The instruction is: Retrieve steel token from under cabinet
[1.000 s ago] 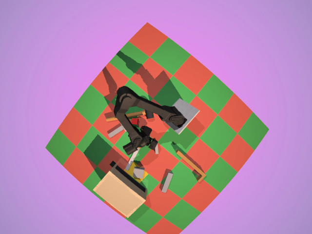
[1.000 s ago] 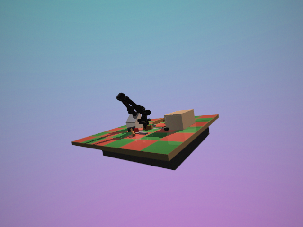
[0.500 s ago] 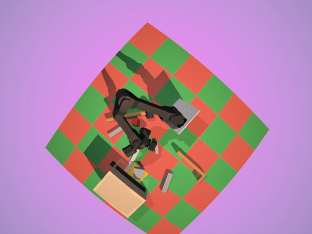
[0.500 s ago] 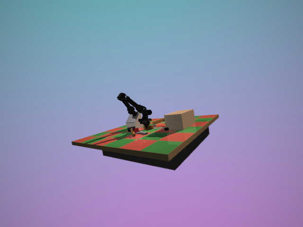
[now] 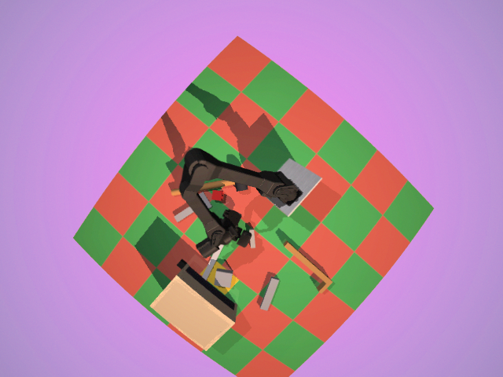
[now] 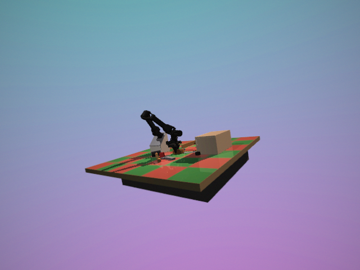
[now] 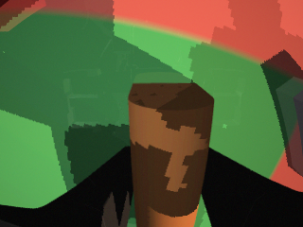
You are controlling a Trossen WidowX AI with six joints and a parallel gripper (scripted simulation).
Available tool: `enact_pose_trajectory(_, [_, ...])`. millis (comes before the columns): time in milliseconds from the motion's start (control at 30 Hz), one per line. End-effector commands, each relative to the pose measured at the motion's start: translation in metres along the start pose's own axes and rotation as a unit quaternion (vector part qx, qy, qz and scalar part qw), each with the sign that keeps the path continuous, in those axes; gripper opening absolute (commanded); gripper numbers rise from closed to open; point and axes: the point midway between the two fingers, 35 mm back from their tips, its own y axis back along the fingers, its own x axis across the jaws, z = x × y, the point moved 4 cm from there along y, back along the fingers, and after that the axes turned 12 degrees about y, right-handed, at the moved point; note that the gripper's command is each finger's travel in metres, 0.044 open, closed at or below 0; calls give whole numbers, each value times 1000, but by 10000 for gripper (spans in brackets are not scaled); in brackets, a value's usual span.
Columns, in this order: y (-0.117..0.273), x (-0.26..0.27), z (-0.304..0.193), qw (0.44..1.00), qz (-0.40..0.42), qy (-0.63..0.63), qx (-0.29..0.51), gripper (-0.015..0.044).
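The cabinet point(image 5: 192, 312) point(image 6: 206, 143) has a tan top and a dark front with a black strip. The yellow marked area point(image 5: 219, 265) lies before it. My gripper point(image 5: 235, 233) point(image 6: 175, 150) point(image 7: 165, 154) points down, shut on a brown-orange round handle point(image 7: 166, 123), low over the table. A pale shaft point(image 5: 214, 254) point(image 6: 189, 152) runs from below the hand toward the cabinet; its join to the handle is hidden. A grey strip at its far end crosses the yellow area's left side. A grey squarish piece point(image 5: 223, 279) shows over the area; I cannot tell whether it is the token.
An L-shaped orange stick point(image 5: 306, 263) and a grey block point(image 5: 269, 294) lie right of the marked area. A small pale bar point(image 5: 252, 239) is beside the hand. Behind the hand are a red cube point(image 5: 218, 195), another orange stick point(image 5: 219, 185) and a pale bar point(image 5: 182, 214).
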Motion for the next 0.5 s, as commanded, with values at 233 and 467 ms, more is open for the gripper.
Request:
enact_pose_trajectory(233, [0,5,-16,1000,2,-4,3,0])
enact_pose_trajectory(467, [0,6,-24,1000,2,-4,3,0])
